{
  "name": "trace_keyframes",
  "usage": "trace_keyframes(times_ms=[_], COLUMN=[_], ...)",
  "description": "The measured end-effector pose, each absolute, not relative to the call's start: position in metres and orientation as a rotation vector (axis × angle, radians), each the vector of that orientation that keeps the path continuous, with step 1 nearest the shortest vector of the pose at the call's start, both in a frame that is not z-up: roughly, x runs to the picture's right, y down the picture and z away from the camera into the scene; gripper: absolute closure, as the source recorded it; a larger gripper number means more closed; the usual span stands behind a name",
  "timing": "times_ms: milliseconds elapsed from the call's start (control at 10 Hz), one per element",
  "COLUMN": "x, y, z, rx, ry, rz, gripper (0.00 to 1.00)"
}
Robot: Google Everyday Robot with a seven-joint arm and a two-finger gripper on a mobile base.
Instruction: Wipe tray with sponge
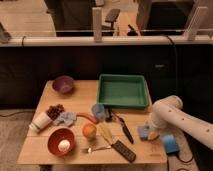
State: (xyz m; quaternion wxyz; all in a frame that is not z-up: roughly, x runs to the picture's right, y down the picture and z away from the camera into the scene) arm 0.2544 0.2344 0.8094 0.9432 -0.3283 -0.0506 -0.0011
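My pincer [151, 134] sits pinched narrow at the sponge [143, 132], front-right of the tray [125, 105]; I'd confirm the grip before lifting.

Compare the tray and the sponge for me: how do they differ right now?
The tray is green, large and raised-sided; the sponge is light blue, small and flat. The tray sits toward the back, apart from the gripper; the sponge lies front right, right at the shut gripper. Both rest on the table.
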Motion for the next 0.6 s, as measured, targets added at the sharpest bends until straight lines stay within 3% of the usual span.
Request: trace_keyframes(times_ms=[600], x=[0.25], y=[0.206], z=[0.782], rx=[-0.618], ry=[-0.085], rz=[-0.043], gripper=[1.0])
